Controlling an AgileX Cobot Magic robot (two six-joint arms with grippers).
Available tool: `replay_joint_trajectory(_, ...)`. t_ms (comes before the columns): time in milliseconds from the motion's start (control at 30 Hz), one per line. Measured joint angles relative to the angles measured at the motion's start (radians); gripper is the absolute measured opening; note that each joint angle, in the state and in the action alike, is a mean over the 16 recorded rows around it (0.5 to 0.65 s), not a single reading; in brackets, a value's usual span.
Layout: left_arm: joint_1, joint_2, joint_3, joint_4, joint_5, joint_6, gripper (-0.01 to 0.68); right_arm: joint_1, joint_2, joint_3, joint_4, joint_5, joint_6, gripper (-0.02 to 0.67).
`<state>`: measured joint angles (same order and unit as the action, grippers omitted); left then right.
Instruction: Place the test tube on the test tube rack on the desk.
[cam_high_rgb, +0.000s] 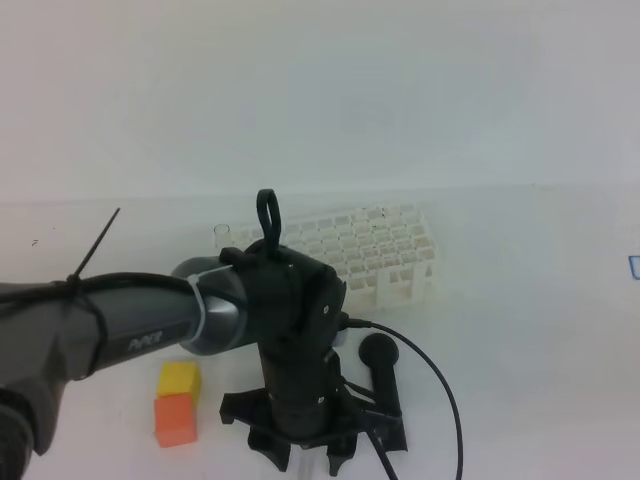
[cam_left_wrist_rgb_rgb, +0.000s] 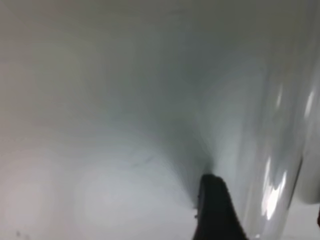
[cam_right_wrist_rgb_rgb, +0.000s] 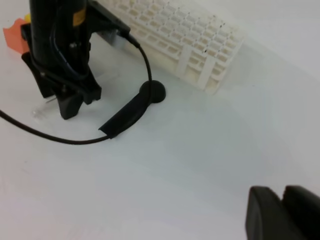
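Glass test tube (cam_left_wrist_rgb_rgb: 280, 150) at right edge of my left wrist view (blurred), beside one finger | my left gripper (cam_high_rgb: 300, 455) spread wide, bottom centre, over desk (cam_high_rgb: 530, 350) | test tube rack (cam_high_rgb: 380, 250) mid-frame | right gripper (cam_right_wrist_rgb_rgb: 282, 192): can't tell

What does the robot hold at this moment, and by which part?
Nothing appears to be held. The left gripper has its jaws spread above the desk, with the test tube close by but not clamped. Nothing shows at the right gripper.
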<state>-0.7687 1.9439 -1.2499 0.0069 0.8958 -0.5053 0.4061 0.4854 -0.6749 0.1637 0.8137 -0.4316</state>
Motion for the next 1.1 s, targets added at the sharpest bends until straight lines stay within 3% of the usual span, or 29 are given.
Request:
replay_joint_trajectory(133,0.000,0.018,-0.003,0.007,0.008,-0.001,0.375,0.000,0.000,0.000,0.000,-0.009,0.000,0.087)
replay_joint_trajectory(633,0.000,0.035,-0.007,0.031,0.029,0.001,0.122,0.000,0.000,0.000,-0.003,-0.030,-0.001,0.087)
replay_joint_trajectory(1100,0.000,0.017,-0.004,0.046,0.012,0.056,0.111,0.000,0.000,0.000,-0.003,-0.028,-0.001,0.087)
